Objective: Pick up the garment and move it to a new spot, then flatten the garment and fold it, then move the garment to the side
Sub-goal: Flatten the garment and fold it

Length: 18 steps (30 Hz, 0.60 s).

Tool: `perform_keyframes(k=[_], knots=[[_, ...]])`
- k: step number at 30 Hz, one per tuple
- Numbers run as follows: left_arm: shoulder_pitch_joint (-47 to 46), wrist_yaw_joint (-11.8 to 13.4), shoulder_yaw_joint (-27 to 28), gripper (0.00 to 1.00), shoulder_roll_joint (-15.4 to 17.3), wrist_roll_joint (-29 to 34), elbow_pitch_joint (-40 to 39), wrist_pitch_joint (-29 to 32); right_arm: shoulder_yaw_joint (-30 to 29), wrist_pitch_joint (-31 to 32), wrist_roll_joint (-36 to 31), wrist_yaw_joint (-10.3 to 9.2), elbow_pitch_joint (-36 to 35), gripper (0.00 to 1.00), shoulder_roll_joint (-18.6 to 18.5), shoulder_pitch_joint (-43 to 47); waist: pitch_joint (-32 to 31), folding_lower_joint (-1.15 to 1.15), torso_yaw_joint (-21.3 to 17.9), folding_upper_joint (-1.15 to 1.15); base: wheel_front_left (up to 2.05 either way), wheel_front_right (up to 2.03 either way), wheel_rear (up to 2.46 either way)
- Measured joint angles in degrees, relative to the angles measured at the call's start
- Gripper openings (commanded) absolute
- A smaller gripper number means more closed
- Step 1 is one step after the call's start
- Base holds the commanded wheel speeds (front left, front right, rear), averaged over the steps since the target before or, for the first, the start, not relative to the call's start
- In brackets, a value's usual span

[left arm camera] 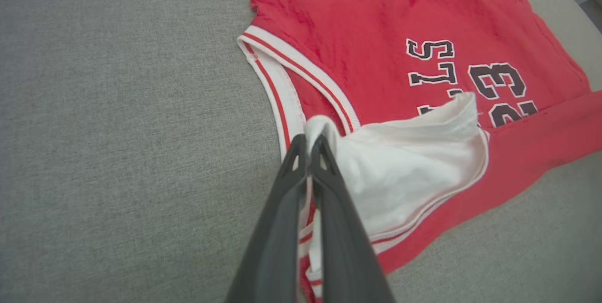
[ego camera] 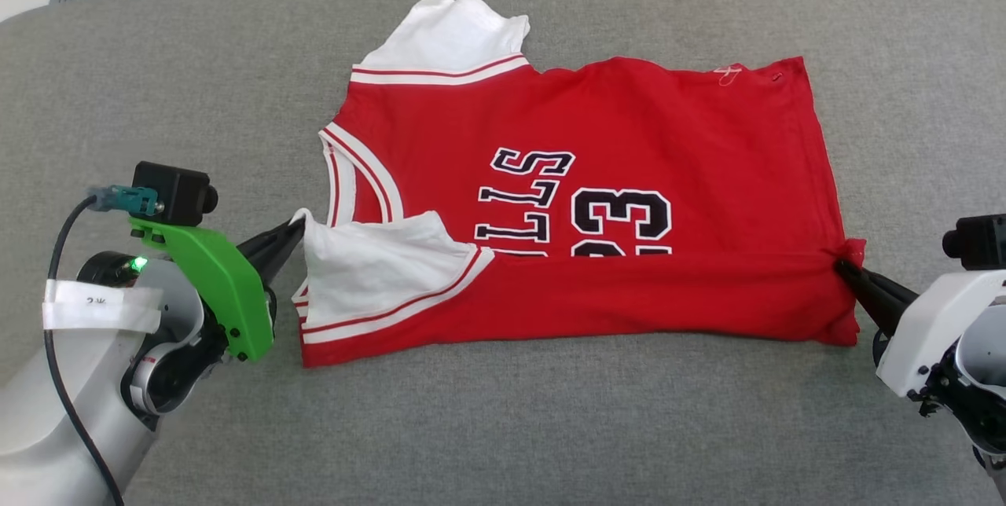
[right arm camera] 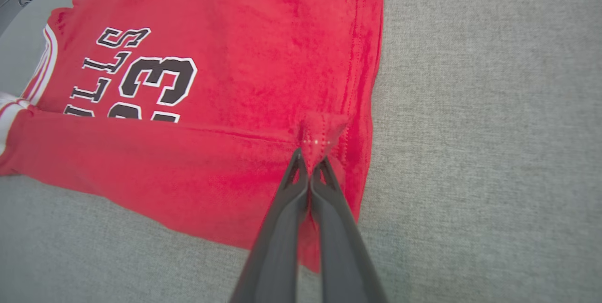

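Mid-fold: left gripper (ego camera: 296, 230) pinches the garment (ego camera: 629, 121) by its near sleeve, right gripper (ego camera: 842, 263) by the hem. Next, both should release together

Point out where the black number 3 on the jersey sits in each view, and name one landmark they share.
Head view: number 3 just right of centre, on the garment.
Left wrist view: number 3 upper right.
Right wrist view: number 3 upper left.
Shared landmark: the letter S beside it, in all three.

The garment (ego camera: 629, 121) is matt, fuzzy cloth; the worktop (ego camera: 196, 58) under it is coarse woven fabric; the left claw (left arm camera: 309, 139) is smooth matt plastic.
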Motion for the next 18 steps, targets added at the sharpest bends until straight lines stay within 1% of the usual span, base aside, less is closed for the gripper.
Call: perform_keyframes(k=[4,13,14,15,16,18], knots=[[-1.8,-0.5,-1.6,0.00,-0.6,1.6,3.2,0.5,1.3,0.1,-0.9,0.00,2.4,0.00,0.4,-2.2,0.9,0.00,-0.5,0.00,0.00,0.00,0.00],[-5.2,-1.0,-4.4,0.00,-4.3,2.2,10.8,-1.4,4.2,-0.7,-2.1,0.00,8.1,0.00,1.2,-6.3,1.9,0.00,-0.4,0.00,0.00,0.00,0.00],[-5.4,-1.0,-4.6,0.14,-4.7,2.3,11.5,-1.9,4.4,-1.0,-2.3,0.00,8.5,0.00,1.2,-6.5,1.9,0.00,-0.4,0.00,0.00,0.00,0.00],[-5.7,-1.2,-4.9,1.00,-5.2,2.6,12.7,-2.6,4.5,-1.6,-2.9,0.00,9.3,0.26,1.3,-6.8,1.8,0.00,-0.3,0.00,0.00,0.00,0.00],[-5.9,-1.2,-5.0,1.00,-5.6,2.7,13.8,-3.2,4.6,-2.3,-3.6,0.00,9.7,1.00,1.3,-7.1,1.7,0.00,-0.3,0.00,0.00,0.00,0.00],[-6.2,-1.2,-5.1,1.00,-6.4,3.0,15.3,-5.0,4.8,-3.0,-4.0,0.00,10.7,1.00,1.5,-7.4,1.2,0.00,-0.2,0.00,0.00,0.00,0.00]])
